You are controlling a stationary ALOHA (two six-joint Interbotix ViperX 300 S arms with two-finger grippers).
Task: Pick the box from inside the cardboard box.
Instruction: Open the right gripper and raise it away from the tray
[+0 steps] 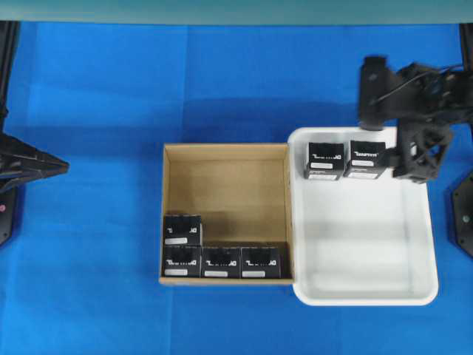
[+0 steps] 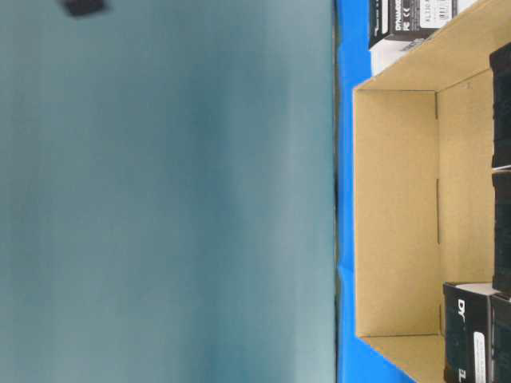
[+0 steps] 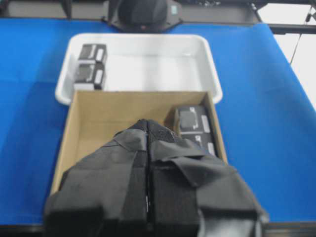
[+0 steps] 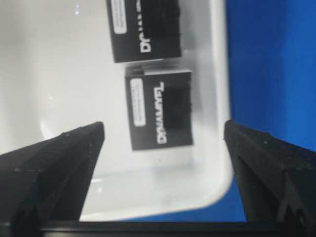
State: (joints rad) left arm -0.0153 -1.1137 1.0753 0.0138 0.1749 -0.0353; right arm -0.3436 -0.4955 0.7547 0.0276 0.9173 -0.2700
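With jaws spread wide and empty over the tray (image 1: 362, 296), the right gripper (image 4: 163, 163) looks done placing a box (image 4: 160, 116); four wait in the carton (image 1: 225, 151), left gripper (image 3: 148, 163) shut

We observe a blue tabletop (image 1: 96, 244) carrying two containers. The cardboard box (image 1: 225, 151) sits near centre, slightly toward 6 o'clock in the overhead view. The white tray (image 1: 429, 244) lies at its 3 o'clock, their adjacent walls touching or nearly so; we cannot tell which. The tray's far edge reaches a little more toward 12 o'clock than the carton's. Both rest flat on the blue surface.
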